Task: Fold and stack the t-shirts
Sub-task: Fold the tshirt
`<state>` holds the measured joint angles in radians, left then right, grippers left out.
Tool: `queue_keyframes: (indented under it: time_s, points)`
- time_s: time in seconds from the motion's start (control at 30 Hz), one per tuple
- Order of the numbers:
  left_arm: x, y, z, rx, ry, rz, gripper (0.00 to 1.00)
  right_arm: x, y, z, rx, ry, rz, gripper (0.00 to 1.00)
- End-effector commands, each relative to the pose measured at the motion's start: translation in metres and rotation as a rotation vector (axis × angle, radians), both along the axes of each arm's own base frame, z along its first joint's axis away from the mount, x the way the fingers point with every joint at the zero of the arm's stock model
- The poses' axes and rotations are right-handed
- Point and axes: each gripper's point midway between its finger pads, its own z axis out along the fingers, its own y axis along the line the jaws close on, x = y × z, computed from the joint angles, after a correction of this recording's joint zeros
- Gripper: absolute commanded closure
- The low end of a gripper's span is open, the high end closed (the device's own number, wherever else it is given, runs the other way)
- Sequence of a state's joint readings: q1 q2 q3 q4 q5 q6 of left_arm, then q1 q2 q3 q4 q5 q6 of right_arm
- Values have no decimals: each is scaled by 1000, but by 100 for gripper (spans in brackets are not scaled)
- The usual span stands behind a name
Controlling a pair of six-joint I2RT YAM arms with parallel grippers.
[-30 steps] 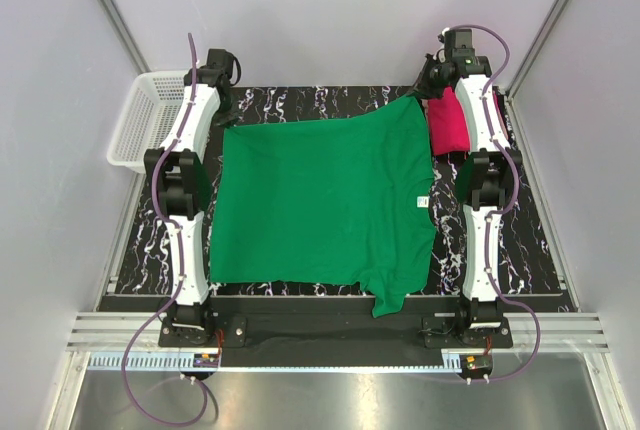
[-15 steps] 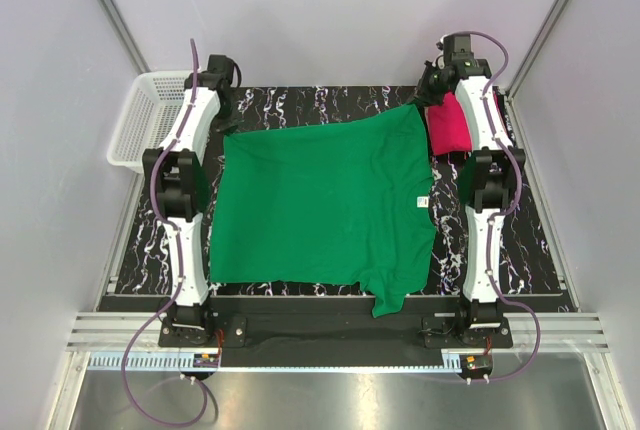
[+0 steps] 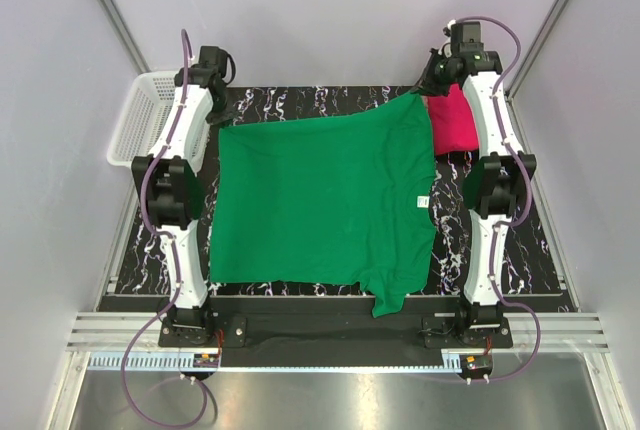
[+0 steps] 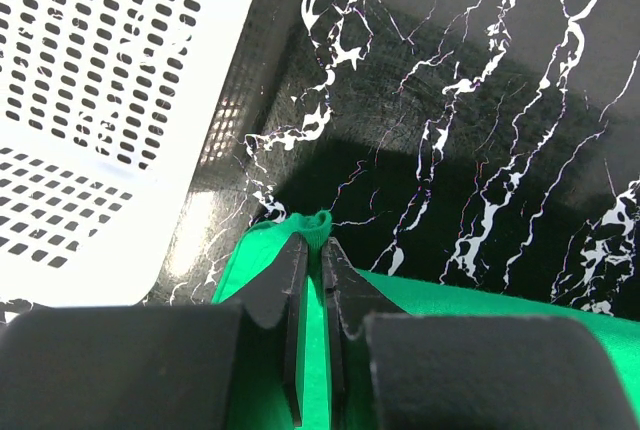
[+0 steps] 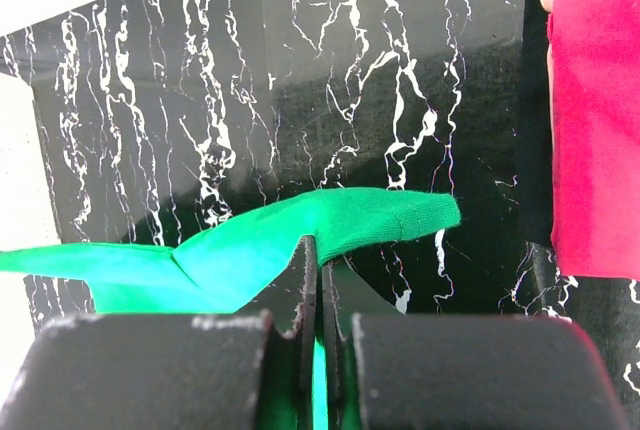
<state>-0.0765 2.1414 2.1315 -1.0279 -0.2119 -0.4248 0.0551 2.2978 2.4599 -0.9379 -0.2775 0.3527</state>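
Pinching far corners of green t-shirt [image 3: 320, 200] with left fingers [image 4: 296, 350] and right fingers [image 5: 306, 290]. Opening fold, seemingly. Next: drawing both corners nearward, evenly.

**Free room and obstacles.** The bright green cloth t-shirt [image 3: 320, 200] covers most of the black, white-veined table [image 3: 320, 98]. A bare strip remains along the far edge between the left gripper [image 4: 312, 247] and the right gripper [image 5: 312, 247], each pinching a far corner of the shirt. A white plastic mesh basket [image 3: 135, 130] stands just left of the left gripper, possibly touching the table edge. A folded hot pink t-shirt [image 3: 450, 125] lies just right of the right gripper. Grey enclosure walls [image 3: 330, 20] bound the far side and both flanks.
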Motion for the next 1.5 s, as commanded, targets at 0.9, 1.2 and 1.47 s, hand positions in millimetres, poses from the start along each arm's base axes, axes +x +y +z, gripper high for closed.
queue_keyframes:
  time_s: [0.9,1.2,1.47]
  points:
    - [-9,-22,32,-113,-70,22,100,-25,6,39,-3,-52,11,100]
    - [-39,-13,33,-61,-33,13,100,-48,9,45,-5,-39,14,100]
    - [-49,-7,36,-25,-13,4,100,-81,18,41,-7,-2,37,100]
